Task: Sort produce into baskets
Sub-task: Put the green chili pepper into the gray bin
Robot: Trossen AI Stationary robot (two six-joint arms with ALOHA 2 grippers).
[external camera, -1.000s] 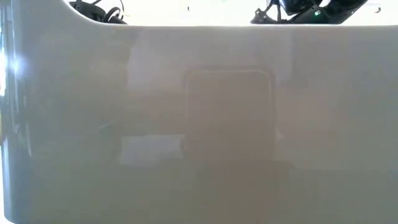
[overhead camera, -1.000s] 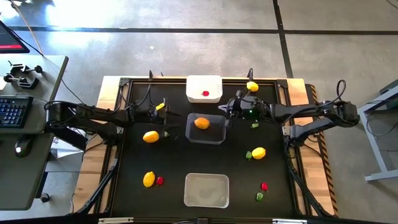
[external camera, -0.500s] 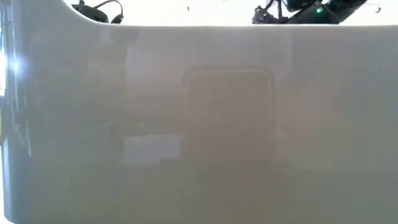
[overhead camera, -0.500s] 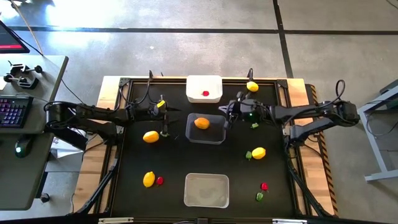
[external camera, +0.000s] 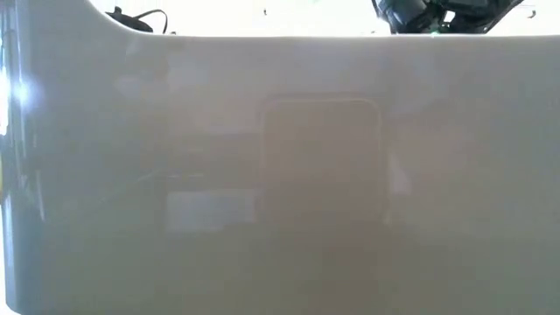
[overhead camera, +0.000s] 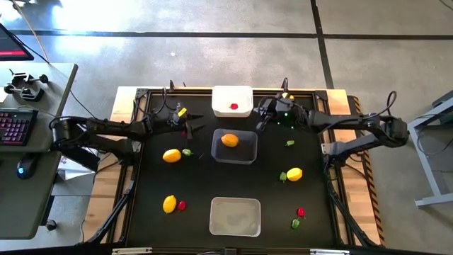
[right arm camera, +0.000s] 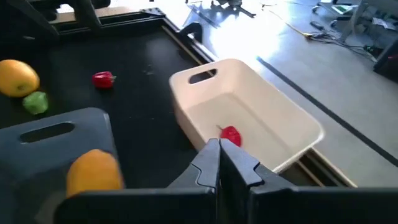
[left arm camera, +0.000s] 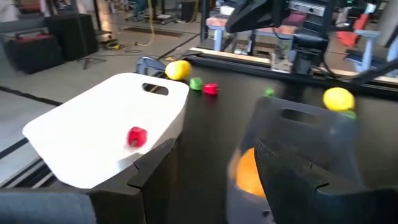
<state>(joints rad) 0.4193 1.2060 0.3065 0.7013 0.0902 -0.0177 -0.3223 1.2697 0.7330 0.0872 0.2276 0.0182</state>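
Black table (overhead camera: 156,212): three baskets (overhead camera: 235,215), scattered lemons (overhead camera: 170,155), berries (overhead camera: 301,212), greens (overhead camera: 295,224).

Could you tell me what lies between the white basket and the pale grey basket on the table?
In the high view, the dark clear basket sits between the white basket and the pale grey basket, holding one orange lemon.

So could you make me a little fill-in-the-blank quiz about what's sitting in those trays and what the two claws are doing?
1. The white basket holds one small ____ piece.
2. The orange oval lies in the ____ basket, the one in the middle.
3. The pale grey basket holds ____ produce.
4. The right gripper has its fingers ____, while the left gripper stands open.

Missing words: red; clear; no; shut
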